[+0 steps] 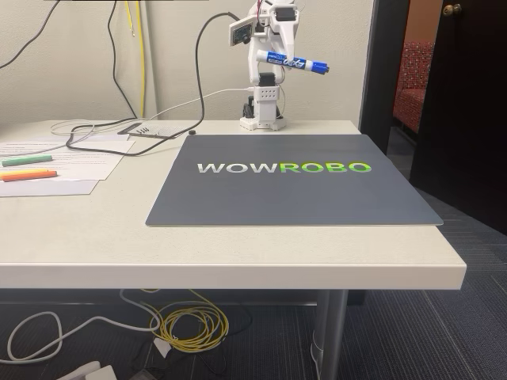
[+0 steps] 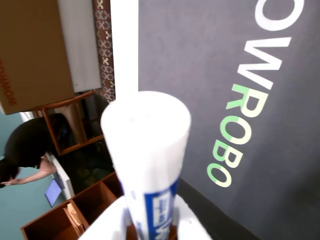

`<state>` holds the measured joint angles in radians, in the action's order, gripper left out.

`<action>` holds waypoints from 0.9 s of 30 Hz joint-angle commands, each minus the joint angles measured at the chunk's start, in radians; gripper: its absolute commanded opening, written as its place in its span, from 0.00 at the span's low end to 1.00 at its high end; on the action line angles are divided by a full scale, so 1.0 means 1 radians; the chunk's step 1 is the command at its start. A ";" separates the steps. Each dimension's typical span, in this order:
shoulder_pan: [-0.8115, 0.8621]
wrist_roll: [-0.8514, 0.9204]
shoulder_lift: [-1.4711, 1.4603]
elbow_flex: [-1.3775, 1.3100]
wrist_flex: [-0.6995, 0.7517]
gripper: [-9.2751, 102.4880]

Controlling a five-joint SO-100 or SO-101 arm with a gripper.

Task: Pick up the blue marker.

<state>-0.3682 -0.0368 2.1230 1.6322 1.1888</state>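
tool [image 1: 273, 57]: closed on short thick blue dry-erase marker [image 1: 296, 62] | marker: held crosswise high above grey WOWROBO mat [image 1: 293, 194] on pale desk [image 1: 238, 249] | risk: grip near middle, capped end overhangs; may pivot or slip, dropping to mat

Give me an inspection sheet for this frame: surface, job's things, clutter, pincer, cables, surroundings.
Surface: pale table under a dark grey WOWROBO mat.
Job's things: blue marker held crosswise, high above the mat; in the wrist view its white end faces the camera.
Clutter: green marker and orange marker on papers at the fixed view's left.
Pincer: shut on the marker, arm folded back over its base.
Cables: dark cables across the table's back; yellow coil on the floor.
Surroundings: carpet, doorway at right; a person by shelves in the wrist view.
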 commanded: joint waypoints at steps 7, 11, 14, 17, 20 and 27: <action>0.052 -0.040 0.164 0.103 -0.104 0.13; 0.078 -0.046 0.184 0.109 -0.106 0.13; 0.091 -0.046 0.195 0.115 -0.107 0.13; 0.104 -0.041 0.212 0.129 -0.115 0.13; 0.123 -0.043 0.255 0.167 -0.141 0.13; 0.135 -0.035 0.288 0.213 -0.172 0.13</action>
<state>-0.2408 -0.0798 2.3838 1.8500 1.0354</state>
